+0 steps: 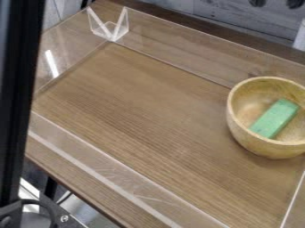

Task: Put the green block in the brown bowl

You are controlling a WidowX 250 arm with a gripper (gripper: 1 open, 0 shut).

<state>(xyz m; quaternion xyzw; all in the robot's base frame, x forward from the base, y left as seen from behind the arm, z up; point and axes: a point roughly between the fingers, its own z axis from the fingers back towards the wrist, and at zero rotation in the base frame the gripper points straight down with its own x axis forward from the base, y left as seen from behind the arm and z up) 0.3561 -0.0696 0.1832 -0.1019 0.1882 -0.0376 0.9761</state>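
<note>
My gripper shows in this view only by the tips of its two dark fingers, standing apart at the top right edge, so I cannot tell from here just how wide its jaws stand, or whether they carry anything. What I can say is that nothing of mine hangs over the work area.

Moving outward to what does show: the green block [276,118] lies inside the brown bowl [244,125], resting on the bowl's floor toward the right side, tilted on a diagonal with one end leaning up toward the far right wall. It sits wholly within the rim, nothing poking over the edge. The bowl itself stands at the right side of the wooden tray [131,116], close to the right border of the picture.

I judge the task's own step as done: block in bowl, free of any grip. What is left, as I read it, is only to keep my tool clear of the bowl and bring the arm to rest; nothing calls for another grasp unless the block is meant to lie flatter, which the task does not ask.

Several things are hard to make out. The bowl's right rim is cut off by the frame edge. A dark upright bar [14,98] fills the left edge of the view and hides that side of the tray. The clear walls [48,62] around the tray show mostly as glare, and a small clear bracket [107,24] stands at the far corner.
</note>
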